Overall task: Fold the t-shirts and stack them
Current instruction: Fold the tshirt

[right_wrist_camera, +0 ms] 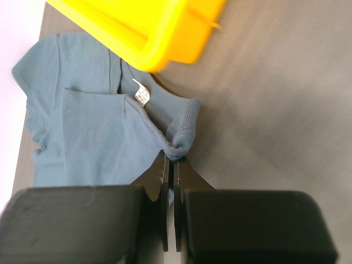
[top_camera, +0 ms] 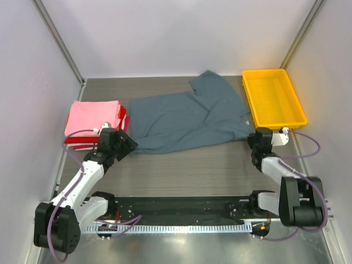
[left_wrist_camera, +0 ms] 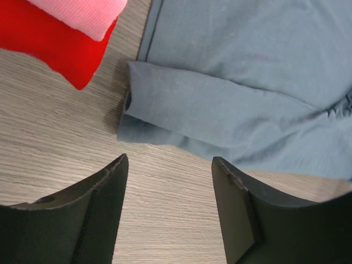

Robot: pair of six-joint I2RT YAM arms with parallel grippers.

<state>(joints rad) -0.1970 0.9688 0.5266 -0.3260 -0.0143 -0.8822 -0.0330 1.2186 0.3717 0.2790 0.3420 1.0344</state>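
Note:
A slate blue-grey t-shirt (top_camera: pixel 187 118) lies spread and rumpled across the middle of the table. My right gripper (top_camera: pixel 254 137) is at its right end. In the right wrist view this gripper (right_wrist_camera: pixel 171 157) is shut on a bunched bit of the ribbed collar (right_wrist_camera: pixel 184 129) of the t-shirt (right_wrist_camera: pixel 82 126). My left gripper (top_camera: pixel 127 144) is by the shirt's lower left corner. Its jaws (left_wrist_camera: pixel 170 159) stand open over bare table, just short of the folded hem (left_wrist_camera: pixel 165 118). A folded pink t-shirt (top_camera: pixel 93 118) lies on a folded red one (top_camera: pixel 122 116) at the left.
A yellow plastic tray (top_camera: pixel 301 104) stands at the back right, close to the shirt's collar end; its corner (right_wrist_camera: pixel 143 27) overhangs the shirt in the right wrist view. White walls enclose the table on three sides. The red and pink stack (left_wrist_camera: pixel 49 38) lies just left of the left gripper.

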